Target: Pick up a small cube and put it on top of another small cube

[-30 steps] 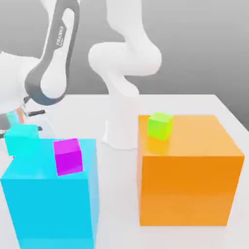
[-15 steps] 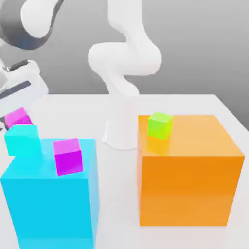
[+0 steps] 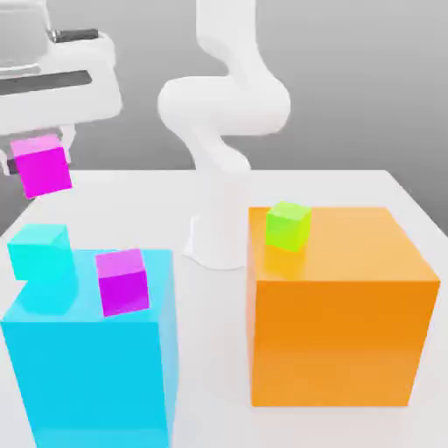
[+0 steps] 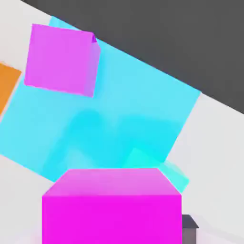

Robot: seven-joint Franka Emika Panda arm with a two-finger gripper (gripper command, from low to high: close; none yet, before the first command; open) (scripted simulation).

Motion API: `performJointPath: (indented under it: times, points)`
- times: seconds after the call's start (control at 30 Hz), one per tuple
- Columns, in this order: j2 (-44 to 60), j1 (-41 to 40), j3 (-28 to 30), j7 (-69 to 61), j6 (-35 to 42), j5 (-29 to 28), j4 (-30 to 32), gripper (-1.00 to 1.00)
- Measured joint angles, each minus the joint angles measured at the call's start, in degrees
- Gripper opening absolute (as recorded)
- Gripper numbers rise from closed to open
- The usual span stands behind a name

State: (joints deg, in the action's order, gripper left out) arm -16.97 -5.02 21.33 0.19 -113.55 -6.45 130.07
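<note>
- Two small magenta cubes in your scene: one held, one sitting on the big blue block.
- Your gripper is closed on the held magenta cube, jaws parted by just the cube's width.
- Held cube is in the air at the exterior view's left, slightly tilted in that view, higher in it than the small cyan cube.
- Second magenta cube is on the blue block's top, toward the exterior view's right side of it. You have the two magentas apart, not stacked.
- Small cyan cube sits at the blue block's edge, exterior view's left.
- Small lime-green cube is on top of the big orange block, at the exterior view's right.
- Both big blocks stand on your white table.
</note>
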Motion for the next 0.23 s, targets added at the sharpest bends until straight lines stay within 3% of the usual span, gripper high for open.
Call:
performJointPath:
  times: [0.1, 0.13, 0.23]
  points:
    - [2.1, -0.6, 0.8, 0.5, -6.4, 0.3, 4.0, -1.00]
    - [2.8, -0.7, 1.0, 0.4, -8.5, 0.4, 5.3, 1.00]
    - [2.8, -0.7, 1.0, 0.4, -8.5, 0.4, 5.3, 1.00]
